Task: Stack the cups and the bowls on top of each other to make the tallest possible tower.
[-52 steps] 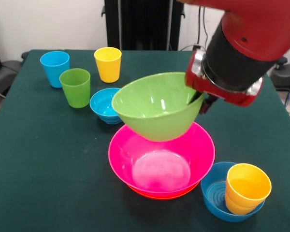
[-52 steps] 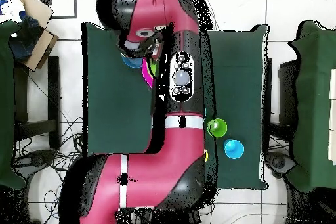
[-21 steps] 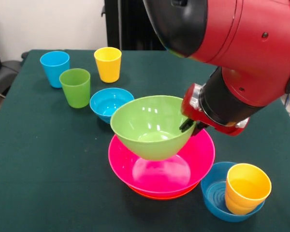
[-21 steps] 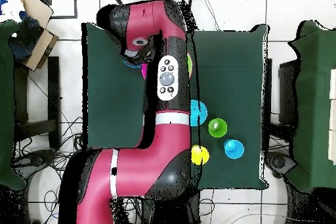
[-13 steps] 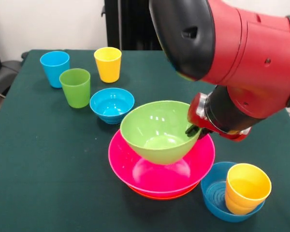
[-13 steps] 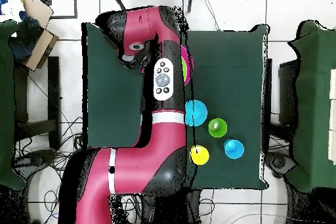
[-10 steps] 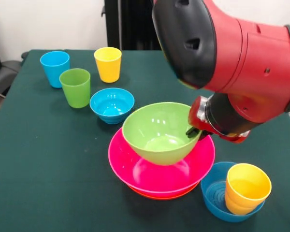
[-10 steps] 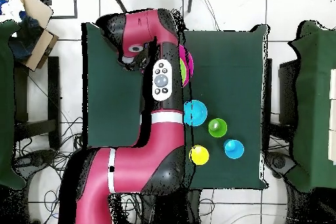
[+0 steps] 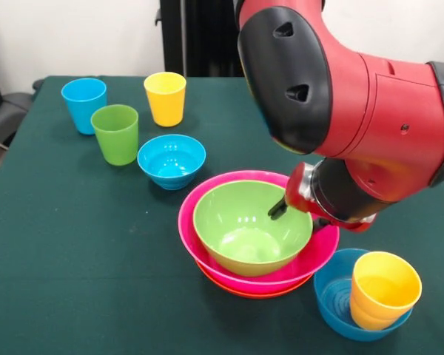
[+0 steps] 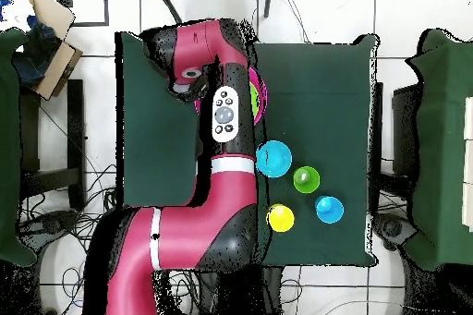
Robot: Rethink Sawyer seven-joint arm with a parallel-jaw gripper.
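I see the lime green bowl (image 9: 251, 228) sitting inside the large pink bowl (image 9: 322, 250), and under the pink one an orange bowl (image 9: 237, 289) shows only as a thin rim at the bottom. The gripper (image 9: 278, 210) reaches down at the right side of the green bowl's rim; one dark finger shows inside the bowl against its wall; the gripper is opened, letting go of the rim. At the front right, a yellow-orange cup (image 9: 383, 289) stands in a small blue bowl (image 9: 331, 294). Behind the stack, another small blue bowl (image 9: 171, 160) is just beside it, and further back stand the green cup (image 9: 115, 134), the light blue cup (image 9: 83, 104) and the yellow cup (image 9: 165, 97), all on the green table (image 9: 74, 244).
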